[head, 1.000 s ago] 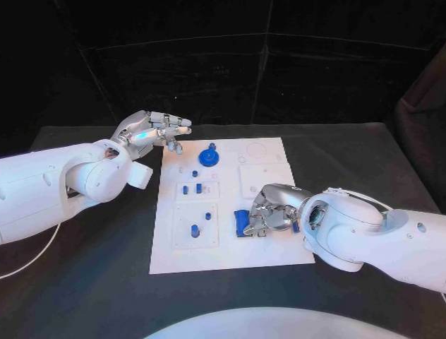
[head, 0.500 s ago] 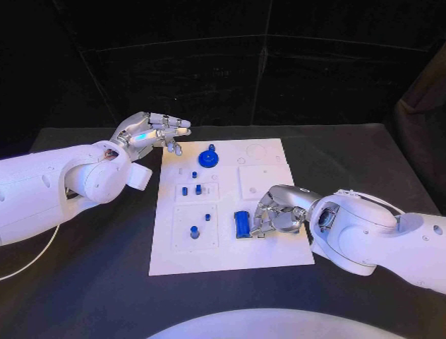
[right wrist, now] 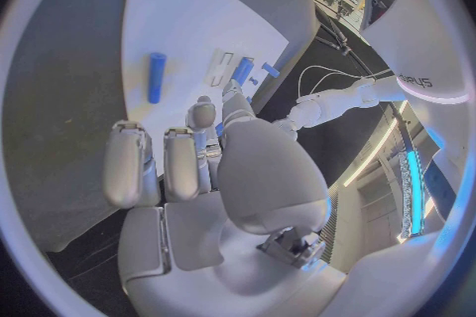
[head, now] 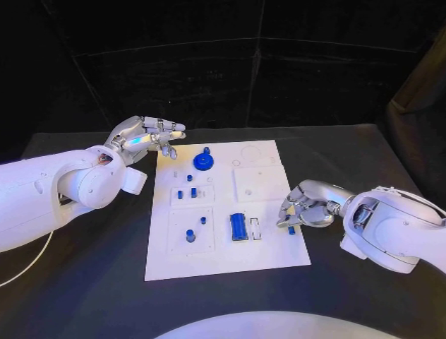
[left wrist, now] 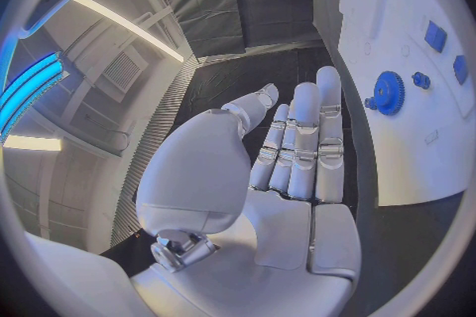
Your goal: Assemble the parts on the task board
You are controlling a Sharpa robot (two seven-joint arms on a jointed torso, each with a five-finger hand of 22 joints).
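At the far left corner of the task board [head: 269, 258], the left hand [head: 147, 134] hangs above the black desk [head: 356, 152] with its fingers extended and nothing in them; the left wrist view shows the palm bare and the fingers straight. Just beside it on the board sits the blue gear [head: 204, 162], a flat toothed disc with a small knob on top; it looks like stiff, light plastic, and I judge it best taken by its rim from above, since the teeth give purchase where the smooth faces would slip. Below it stand several small blue pegs [head: 186, 193] in the left column of recesses, with two more pegs [head: 190, 234] in the lower plate; these are tiny and rigid, so a fingertip pinch on the shaft seems the only hold, and they would tip or roll easily. Near the middle of the board lies the blue cylinder [head: 239, 227] on its side, next to a pale slot [head: 255, 227]; it is smooth and round, likely to roll if nudged, and I would grip it across its middle. At the board's right edge the right hand [head: 306, 207] has its fingers curled in; a small blue piece [head: 291, 230] shows at its fingertips, but whether it is held or merely lies beside them I cannot tell.
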